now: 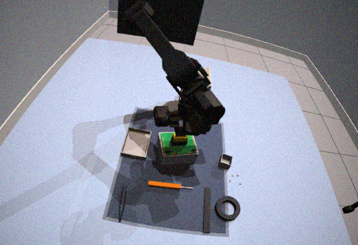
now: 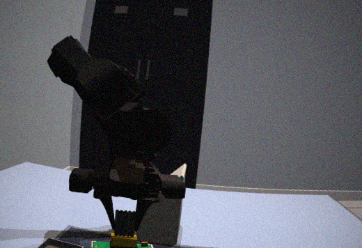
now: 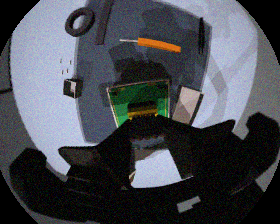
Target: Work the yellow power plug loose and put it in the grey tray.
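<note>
- The tool (image 1: 177, 133) (image 2: 125, 230) (image 3: 143, 119) is pinching the plug (image 1: 180, 137) (image 2: 123, 241) (image 3: 142, 112), one finger on each side of its dark ribbed upper part.
- The plug is upright at the board (image 1: 191, 147) (image 2: 101, 244) (image 3: 122, 107), its yellow part low and close to the green surface; how deep it sits in the socket cannot be told.
- The board is on top of a grey box (image 1: 179, 159), which stands on the dark mat (image 1: 193, 214) (image 3: 93, 65).
- The tray (image 1: 136, 145) (image 2: 56, 244) (image 3: 188, 103) lies beside the box, apart from it, with the plug outside it.
- The screwdriver (image 1: 164, 185) (image 3: 158, 45) lies flat on the mat, between the tweezers (image 1: 122, 204) (image 3: 201, 35) and a dark bar (image 1: 206, 210) (image 3: 104, 22).
- A black ring (image 1: 217, 208) (image 3: 69, 24) lies just beside the bar, across the mat's edge.
- A small open cup (image 1: 225, 164) (image 3: 71, 89) stands at that same edge, near tiny bits on the tabletop (image 1: 268, 131) (image 2: 244, 217) (image 3: 36, 110).
</note>
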Controlling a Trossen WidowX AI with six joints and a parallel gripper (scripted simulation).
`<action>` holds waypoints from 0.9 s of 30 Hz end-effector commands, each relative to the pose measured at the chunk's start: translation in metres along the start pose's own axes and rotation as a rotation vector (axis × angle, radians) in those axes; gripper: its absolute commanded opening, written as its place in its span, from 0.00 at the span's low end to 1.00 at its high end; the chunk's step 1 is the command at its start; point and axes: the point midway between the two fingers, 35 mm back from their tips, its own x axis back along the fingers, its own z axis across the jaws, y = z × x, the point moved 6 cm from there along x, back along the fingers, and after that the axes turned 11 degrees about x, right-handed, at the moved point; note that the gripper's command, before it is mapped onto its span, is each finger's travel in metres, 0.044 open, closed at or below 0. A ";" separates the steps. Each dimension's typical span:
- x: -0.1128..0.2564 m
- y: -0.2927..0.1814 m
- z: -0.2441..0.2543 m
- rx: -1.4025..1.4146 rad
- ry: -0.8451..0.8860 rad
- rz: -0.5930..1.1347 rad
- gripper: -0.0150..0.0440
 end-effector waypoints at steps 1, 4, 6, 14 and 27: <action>-0.001 0.000 -0.001 0.005 -0.008 0.002 0.25; -0.001 0.000 -0.001 0.005 -0.008 0.002 0.25; -0.001 0.000 -0.001 0.005 -0.008 0.002 0.25; 0.008 0.000 0.000 0.005 -0.010 0.002 0.25; 0.011 0.000 -0.003 0.005 0.008 -0.002 0.25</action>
